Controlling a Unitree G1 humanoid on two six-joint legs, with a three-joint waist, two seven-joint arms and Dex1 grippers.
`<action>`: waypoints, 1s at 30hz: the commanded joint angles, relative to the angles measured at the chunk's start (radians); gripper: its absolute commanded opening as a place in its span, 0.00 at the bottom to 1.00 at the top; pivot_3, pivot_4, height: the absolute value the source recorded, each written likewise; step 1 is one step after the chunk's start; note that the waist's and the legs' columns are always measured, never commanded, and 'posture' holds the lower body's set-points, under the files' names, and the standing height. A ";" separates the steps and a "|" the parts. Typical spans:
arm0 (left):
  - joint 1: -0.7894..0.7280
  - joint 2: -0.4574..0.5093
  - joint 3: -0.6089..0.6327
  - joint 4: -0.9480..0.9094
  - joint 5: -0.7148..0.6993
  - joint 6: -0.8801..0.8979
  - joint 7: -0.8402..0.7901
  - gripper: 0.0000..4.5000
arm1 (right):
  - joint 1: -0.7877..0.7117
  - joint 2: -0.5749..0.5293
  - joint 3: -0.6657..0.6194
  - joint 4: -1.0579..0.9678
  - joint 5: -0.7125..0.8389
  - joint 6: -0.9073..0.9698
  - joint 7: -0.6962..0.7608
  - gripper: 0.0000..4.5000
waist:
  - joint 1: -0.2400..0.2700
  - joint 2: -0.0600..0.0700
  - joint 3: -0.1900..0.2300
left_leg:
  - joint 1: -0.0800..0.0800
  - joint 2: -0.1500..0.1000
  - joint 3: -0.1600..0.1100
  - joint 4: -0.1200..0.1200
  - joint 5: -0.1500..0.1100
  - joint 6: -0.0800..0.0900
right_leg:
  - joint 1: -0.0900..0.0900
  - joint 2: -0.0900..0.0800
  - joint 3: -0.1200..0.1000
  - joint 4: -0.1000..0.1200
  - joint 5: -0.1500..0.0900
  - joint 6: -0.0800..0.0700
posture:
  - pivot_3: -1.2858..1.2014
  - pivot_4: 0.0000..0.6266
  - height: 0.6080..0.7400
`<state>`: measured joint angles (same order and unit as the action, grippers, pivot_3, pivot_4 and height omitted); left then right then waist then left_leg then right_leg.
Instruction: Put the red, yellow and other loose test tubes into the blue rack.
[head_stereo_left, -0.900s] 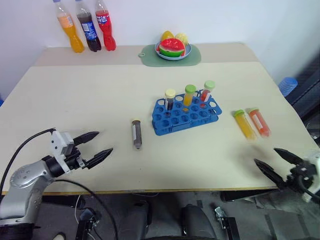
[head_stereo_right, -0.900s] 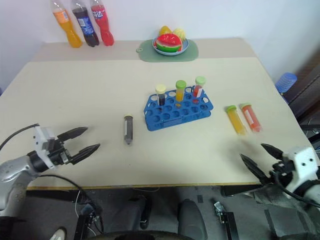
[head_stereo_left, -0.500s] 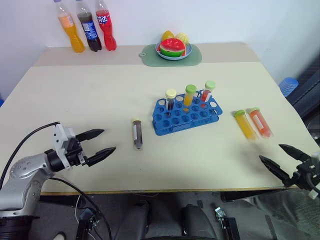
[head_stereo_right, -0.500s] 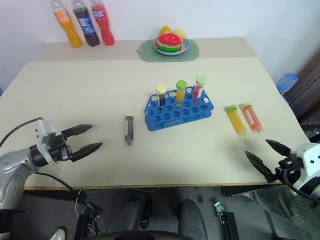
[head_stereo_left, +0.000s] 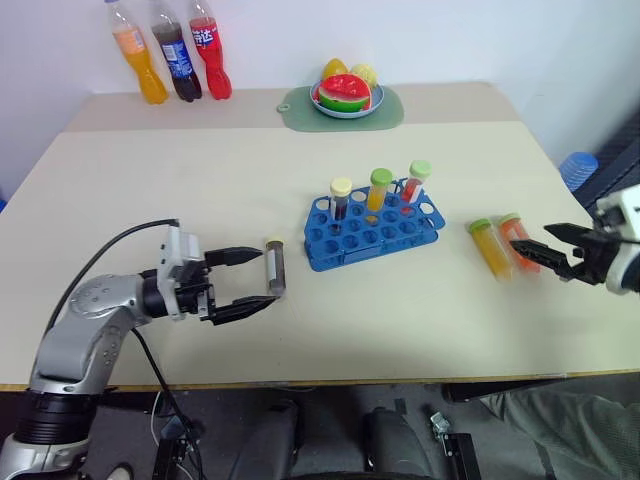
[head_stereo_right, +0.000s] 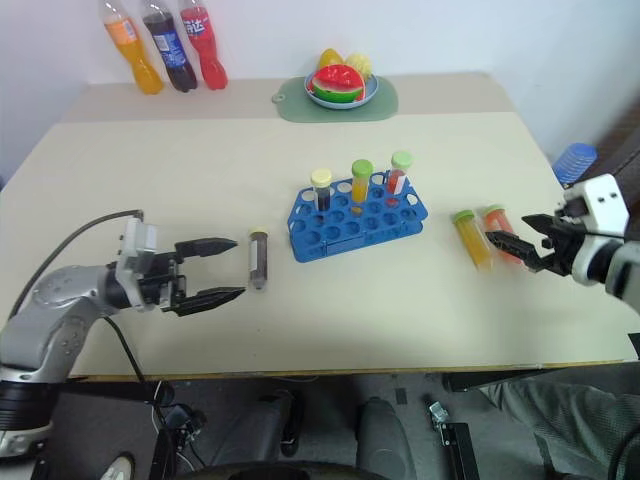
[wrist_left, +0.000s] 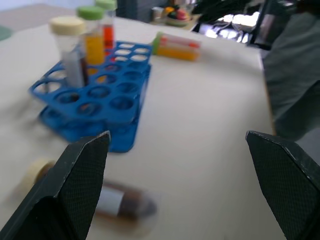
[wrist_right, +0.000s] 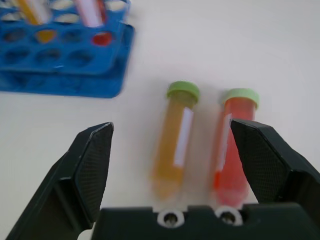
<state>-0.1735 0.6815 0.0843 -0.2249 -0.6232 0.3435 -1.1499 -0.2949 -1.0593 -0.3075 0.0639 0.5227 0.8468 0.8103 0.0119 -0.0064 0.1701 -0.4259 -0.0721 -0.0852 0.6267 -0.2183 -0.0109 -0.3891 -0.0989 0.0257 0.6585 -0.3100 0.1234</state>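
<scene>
Reaching with spread fingers, the right gripper (head_stereo_right: 512, 243) risks pinching the red tube (wrist_right: 231, 145) and yellow tube (wrist_right: 174, 138), which lie close together beside the blue rack (head_stereo_left: 372, 232), while the open left gripper (head_stereo_left: 245, 283) faces the dark tube (head_stereo_left: 273, 267).

The rack (head_stereo_left: 372, 225) stands near the middle of the table (head_stereo_left: 200, 180), with three tubes (head_stereo_left: 379, 190) upright in its far row. To its left one loose tube (head_stereo_left: 274, 267) lies flat, and the left gripper (head_stereo_left: 253, 282) is just left of it, fingers spread. To the right of the rack two tubes (head_stereo_left: 505, 245) lie side by side, the right gripper (head_stereo_left: 556, 250) near them. At the far edge stand three bottles (head_stereo_left: 170, 52) on the left and a plate of fruit (head_stereo_left: 346, 97) on a mat (head_stereo_left: 392, 112).
</scene>
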 joint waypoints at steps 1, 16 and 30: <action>-0.011 -0.013 -0.007 -0.051 -0.021 0.022 0.023 0.99 | -0.185 -0.035 0.136 0.179 -0.074 0.064 0.044 0.92 | -0.006 0.001 0.000 | 0.000 0.000 0.000 0.000 0.000 0.000 | 0.000 0.000 0.000 0.000 0.000 0.000 | 0.52 0.24 1.00; 0.096 -0.007 0.054 -0.184 -0.080 0.098 0.102 0.99 | -0.831 0.155 0.498 1.086 -0.487 -0.151 0.181 0.92 | -0.029 0.004 0.003 | 0.000 0.000 0.002 0.000 0.000 0.000 | -0.001 0.002 0.001 0.000 0.000 0.001 | 0.52 0.24 1.00; 0.177 -0.021 0.080 -0.264 -0.109 0.117 0.175 1.00 | -0.862 0.144 0.532 1.189 -0.696 -0.464 0.114 0.17 | -0.026 0.005 0.003 | 0.000 -0.002 0.002 0.000 0.000 -0.001 | -0.002 0.002 0.001 0.000 0.000 0.001 | 0.52 0.24 1.00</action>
<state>-0.0007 0.6632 0.1425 -0.4546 -0.7148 0.4705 -0.9801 -1.1424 -0.8589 0.2401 1.2699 -0.1493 0.4685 0.9738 -0.0145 -0.0010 0.1732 -0.4262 -0.0739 -0.0831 0.6267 -0.2180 -0.0116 -0.3908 -0.0973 0.0263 0.6591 -0.3095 0.1243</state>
